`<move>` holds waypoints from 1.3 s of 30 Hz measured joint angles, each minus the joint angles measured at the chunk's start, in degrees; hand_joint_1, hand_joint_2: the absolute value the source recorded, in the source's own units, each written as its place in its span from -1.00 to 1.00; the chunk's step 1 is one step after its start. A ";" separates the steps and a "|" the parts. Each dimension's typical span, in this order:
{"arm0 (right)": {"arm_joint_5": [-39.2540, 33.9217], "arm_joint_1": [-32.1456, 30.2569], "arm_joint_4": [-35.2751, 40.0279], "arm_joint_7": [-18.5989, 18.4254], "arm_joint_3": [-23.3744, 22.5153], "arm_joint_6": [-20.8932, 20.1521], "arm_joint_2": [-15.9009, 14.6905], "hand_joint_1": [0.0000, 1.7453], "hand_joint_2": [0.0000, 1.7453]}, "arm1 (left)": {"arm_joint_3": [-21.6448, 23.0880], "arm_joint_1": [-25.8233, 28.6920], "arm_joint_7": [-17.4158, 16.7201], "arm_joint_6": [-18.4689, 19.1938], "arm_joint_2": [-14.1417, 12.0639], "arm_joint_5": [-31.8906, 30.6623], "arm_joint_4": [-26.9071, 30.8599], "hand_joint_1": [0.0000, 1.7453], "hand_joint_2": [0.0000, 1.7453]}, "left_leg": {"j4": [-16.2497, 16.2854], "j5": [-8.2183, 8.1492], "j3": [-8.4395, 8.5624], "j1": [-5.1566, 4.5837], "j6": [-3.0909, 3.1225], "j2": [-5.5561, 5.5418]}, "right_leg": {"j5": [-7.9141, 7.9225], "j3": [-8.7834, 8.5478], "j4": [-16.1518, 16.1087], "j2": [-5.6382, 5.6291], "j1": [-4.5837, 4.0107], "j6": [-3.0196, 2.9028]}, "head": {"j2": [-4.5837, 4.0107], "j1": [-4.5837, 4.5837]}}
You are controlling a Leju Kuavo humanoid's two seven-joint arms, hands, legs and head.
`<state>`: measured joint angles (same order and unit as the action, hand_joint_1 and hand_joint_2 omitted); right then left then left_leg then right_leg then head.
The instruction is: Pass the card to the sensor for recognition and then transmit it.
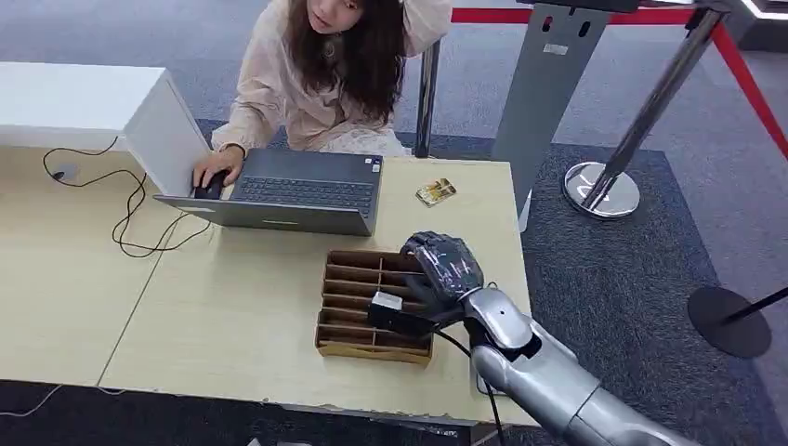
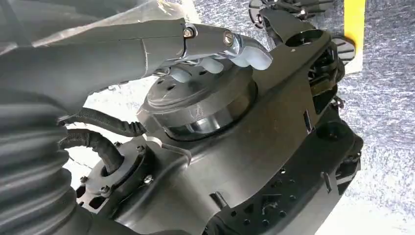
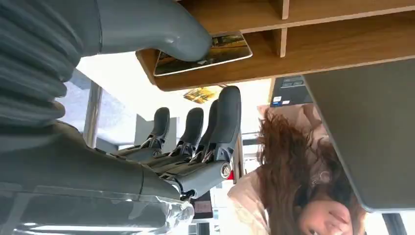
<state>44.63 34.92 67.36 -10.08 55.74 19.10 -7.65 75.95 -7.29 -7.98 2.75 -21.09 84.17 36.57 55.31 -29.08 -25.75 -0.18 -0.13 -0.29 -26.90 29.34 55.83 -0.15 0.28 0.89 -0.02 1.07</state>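
Note:
My right hand [image 1: 444, 265] hovers over the far right corner of a wooden divider tray [image 1: 358, 307] on the table. In the right wrist view a card [image 3: 226, 49] with a yellow-green picture lies against the tray's wood [image 3: 318, 44], and my thumb [image 3: 161, 29] presses on it. The other fingers [image 3: 222, 122] stay straight outside the tray's edge, apart from the card. A second, yellowish card [image 1: 435, 191] lies flat on the table beyond the tray, near the laptop. My left hand [image 2: 161, 44] hangs beside my body and holds nothing.
A person [image 1: 325, 74] sits across the table with a hand on a mouse beside an open grey laptop [image 1: 288, 190]. A white box [image 1: 84, 102] and a black cable [image 1: 130, 209] occupy the left. A stanchion base [image 1: 602, 186] stands on the carpet to the right of the table's edge [image 1: 516, 279].

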 joint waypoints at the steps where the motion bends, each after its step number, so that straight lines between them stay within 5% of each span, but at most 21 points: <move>1: 0.04 0.00 0.00 -0.04 0.00 0.04 0.00 0.00 1.00 | 0.00 0.00 0.00 0.00 0.00 0.00 0.00 -1.00 1.00 | 0.00 0.00 0.00 0.00 0.00 0.00 | 0.00 0.00 0.00 0.00 0.00 0.00 | 0.02 0.00; 22: 0.11 -0.01 0.00 -0.04 -0.46 0.13 0.11 0.06 1.00 | 0.02 -0.35 -0.15 -1.52 0.15 -2.39 -0.02 -1.00 1.00 | 0.01 0.00 0.05 -0.04 0.00 -0.01 | 0.00 0.06 -0.01 0.00 0.00 0.00 | 0.00 0.00; 24: 0.24 -0.26 0.02 0.20 -0.50 -0.02 -0.02 0.06 1.00 | 0.77 -3.04 -2.39 -7.60 1.64 -9.63 -0.66 -1.00 1.00 | 0.05 0.04 -0.04 -0.07 0.00 -0.21 | 0.01 0.07 -0.03 0.20 0.01 0.01 | 0.00 0.00; 27: -0.07 0.02 -0.35 1.16 -0.09 -0.92 2.06 0.08 1.00 | 0.96 -9.93 -15.49 -17.73 7.33 -13.12 -2.93 -1.00 1.00 | 0.05 0.23 -0.25 -0.08 0.03 -0.50 | 0.13 0.06 0.01 0.36 0.11 0.03 | 0.00 0.04; 31: -1.35 0.81 -1.33 1.79 0.68 -1.18 3.91 0.16 1.00 | -0.15 -10.75 -16.81 -18.06 10.92 -18.16 -5.33 -1.00 1.00 | 0.02 0.68 -0.68 -0.39 0.36 -1.28 | 0.15 0.38 -0.02 1.27 0.26 0.32 | 0.00 -0.33; 39: -2.38 1.74 -2.84 2.62 1.53 -0.85 5.88 0.46 1.00 | -3.70 -10.09 -16.28 -14.99 13.31 -25.07 -6.69 -1.00 1.00 | 0.09 1.25 -1.62 -0.38 0.38 -0.89 | 1.12 1.25 -0.16 0.94 0.27 0.46 | 0.02 -0.37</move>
<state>42.25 36.65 64.52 -7.45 57.27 18.25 -1.77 72.26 -17.38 -24.26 -12.24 -7.78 59.10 29.88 55.40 -27.83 -27.37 -0.56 0.25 -1.18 -25.78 30.58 55.67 0.79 0.55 1.35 0.00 0.70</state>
